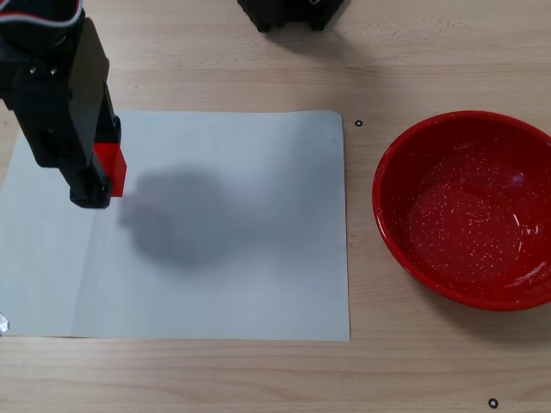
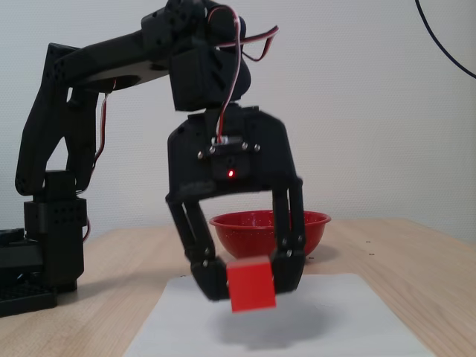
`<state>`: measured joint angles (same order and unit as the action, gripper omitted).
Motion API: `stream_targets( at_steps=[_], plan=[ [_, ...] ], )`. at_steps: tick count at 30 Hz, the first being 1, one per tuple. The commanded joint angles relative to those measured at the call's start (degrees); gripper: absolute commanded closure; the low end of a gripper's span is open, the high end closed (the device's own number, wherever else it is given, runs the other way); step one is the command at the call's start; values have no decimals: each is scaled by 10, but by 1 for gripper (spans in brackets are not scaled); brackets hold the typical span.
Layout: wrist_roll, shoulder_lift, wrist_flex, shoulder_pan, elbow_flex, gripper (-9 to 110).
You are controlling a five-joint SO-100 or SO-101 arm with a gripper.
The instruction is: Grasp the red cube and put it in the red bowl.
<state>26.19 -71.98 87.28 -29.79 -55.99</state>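
My black gripper [image 2: 250,280] is shut on the red cube [image 2: 251,283] and holds it in the air above the white paper sheet [image 2: 312,320]. In the fixed view from above the gripper [image 1: 102,172] is at the left with the cube [image 1: 110,166] showing beside one finger, over the sheet's [image 1: 241,258] left part. The red bowl [image 1: 469,206] with white speckles stands empty at the right, off the sheet. In the low fixed view the bowl [image 2: 312,227] is behind the gripper.
The arm's black base [image 1: 288,13] is at the top edge of the view from above, and at the left in the low view [image 2: 44,253]. The gripper's shadow [image 1: 176,215] lies on the sheet. Small black rings [image 1: 358,123] lie on the wooden table.
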Motion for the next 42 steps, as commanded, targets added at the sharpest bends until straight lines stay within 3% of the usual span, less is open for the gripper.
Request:
stream_targets(
  at_steps=[1,13,24,42],
  plan=[
    [-14,-94,14,19,86,101],
    [-69,-154,109,120,167,101],
    [-127,-212,163,274,204,101],
    [-215,-237,185,501,207,101]
  ],
)
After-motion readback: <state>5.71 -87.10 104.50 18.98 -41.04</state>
